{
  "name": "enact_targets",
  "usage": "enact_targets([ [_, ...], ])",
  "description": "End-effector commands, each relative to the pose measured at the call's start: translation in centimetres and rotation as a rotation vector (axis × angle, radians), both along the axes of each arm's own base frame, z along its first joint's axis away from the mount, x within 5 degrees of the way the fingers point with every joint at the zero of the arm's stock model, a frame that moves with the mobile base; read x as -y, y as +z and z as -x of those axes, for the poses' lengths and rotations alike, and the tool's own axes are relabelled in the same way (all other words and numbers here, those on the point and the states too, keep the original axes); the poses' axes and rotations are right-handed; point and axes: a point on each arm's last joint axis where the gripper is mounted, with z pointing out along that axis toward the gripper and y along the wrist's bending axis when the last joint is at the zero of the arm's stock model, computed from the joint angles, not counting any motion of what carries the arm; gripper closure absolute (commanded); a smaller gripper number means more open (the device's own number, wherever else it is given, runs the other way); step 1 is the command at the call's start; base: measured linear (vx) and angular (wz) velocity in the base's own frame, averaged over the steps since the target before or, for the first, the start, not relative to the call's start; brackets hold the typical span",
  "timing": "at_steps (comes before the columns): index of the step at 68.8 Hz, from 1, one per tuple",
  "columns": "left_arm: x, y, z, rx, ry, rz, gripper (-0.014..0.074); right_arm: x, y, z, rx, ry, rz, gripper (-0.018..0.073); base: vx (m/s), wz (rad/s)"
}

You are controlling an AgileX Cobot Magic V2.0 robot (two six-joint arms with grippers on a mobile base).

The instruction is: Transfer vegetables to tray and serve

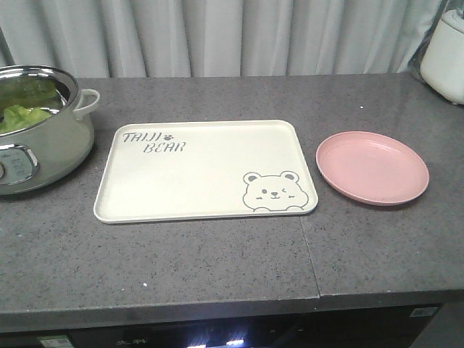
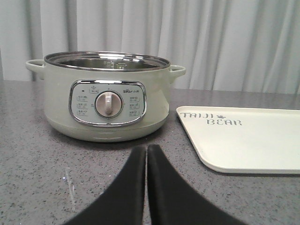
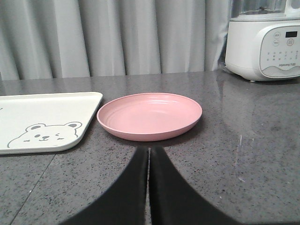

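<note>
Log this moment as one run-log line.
stage: not started | vegetables: in pot | tray: bare | pink plate: bare | left tool: shut, empty | right tool: shut, empty

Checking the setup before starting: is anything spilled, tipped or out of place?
Nothing stands out. The crinkled green lettuce leaves sit inside the pale-green electric pot; the cream rectangular plastic tray and round pink plate lie flat.

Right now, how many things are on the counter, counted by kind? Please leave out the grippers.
Electric pot: 1
Lettuce, one bunch inside the pot: 1
Tray: 1
Pink plate: 1
White appliance: 1
Total: 5
</note>
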Motion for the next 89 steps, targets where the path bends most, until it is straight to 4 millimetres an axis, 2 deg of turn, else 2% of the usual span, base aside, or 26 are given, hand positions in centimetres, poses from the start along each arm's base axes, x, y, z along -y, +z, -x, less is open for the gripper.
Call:
enact_targets([
  [1, 0.07, 0.43, 0.11, 0.083, -0.008, -0.001, 0.0603, 0.02, 0.59, -0.01, 0.077, -0.006, 0.011, 0.056, 0.05, -0.02],
  [89, 0.07, 0.43, 0.11, 0.083, -0.008, -0.001, 0.0603, 0.02, 0.59, -0.01, 0.077, -0.006, 0.011, 0.056, 0.02, 0.01],
])
